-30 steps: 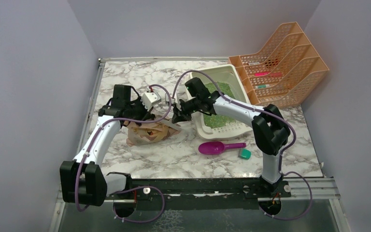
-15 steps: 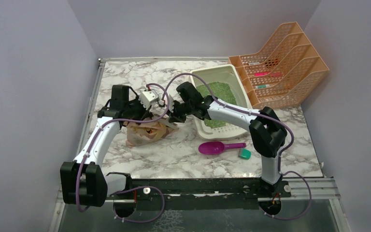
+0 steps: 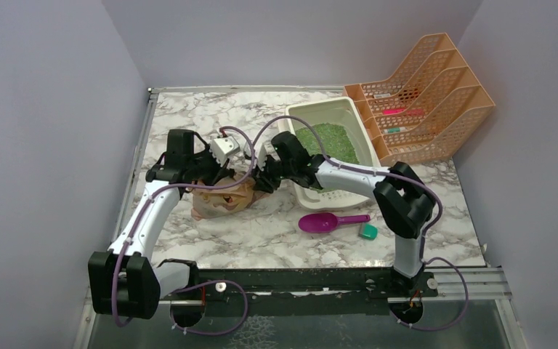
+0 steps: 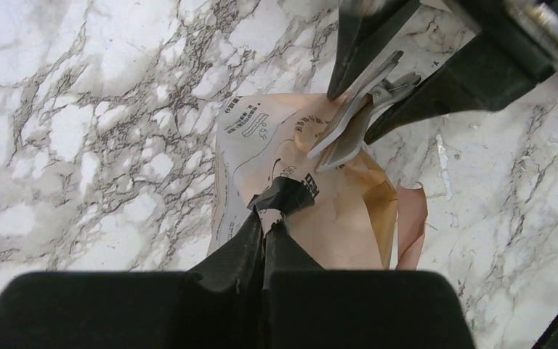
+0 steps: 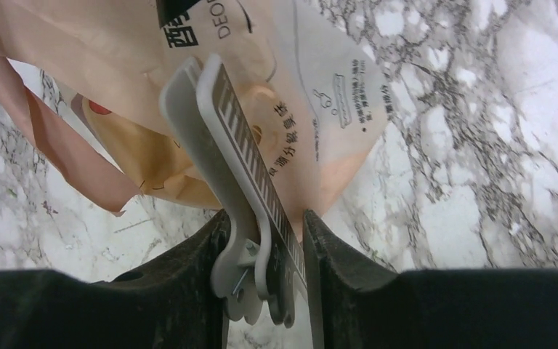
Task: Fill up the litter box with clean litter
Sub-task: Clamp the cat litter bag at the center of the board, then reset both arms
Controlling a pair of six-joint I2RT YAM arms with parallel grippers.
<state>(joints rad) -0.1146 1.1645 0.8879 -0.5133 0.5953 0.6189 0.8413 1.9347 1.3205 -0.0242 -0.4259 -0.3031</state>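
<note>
Cream-white litter box [image 3: 338, 196] on the right half of the table [image 3: 261, 243], long side running away from the arms. Inside, clean litter [image 3: 327, 139]: bright green granules over the far half of the floor, the near half partly hidden behind the right arm.

Just left of the box, a crumpled tan paper bag [image 3: 221, 200] with both arms meeting at its top. On its face in the right wrist view [image 5: 116, 73], the letters "DEO", cut off by the picture's edge, next to bold dark characters. Lower down, small printed lines and a tiny pictogram, too fine to read. Same small print in the left wrist view, equally illegible.

On a dark printed fold of the bag, left hand [image 4: 272, 214] clenched, fingers tight together on the paper. At the bag's edge on the box side, right hand [image 5: 203, 80], fingers clearly apart with a grey clip between them. Gripping the paper or free of it: cannot tell.

In front of the box's near end, a magenta scoop [image 3: 325, 221], apart from the rim, bowl to the left. By its handle end, a small green block [image 3: 368, 231]. Close along the box's right side, an orange mesh file rack [image 3: 425, 102]; touching or not, hard to say.

Open marble at the near left and the far left. Grey walls on the left, back and right.
</note>
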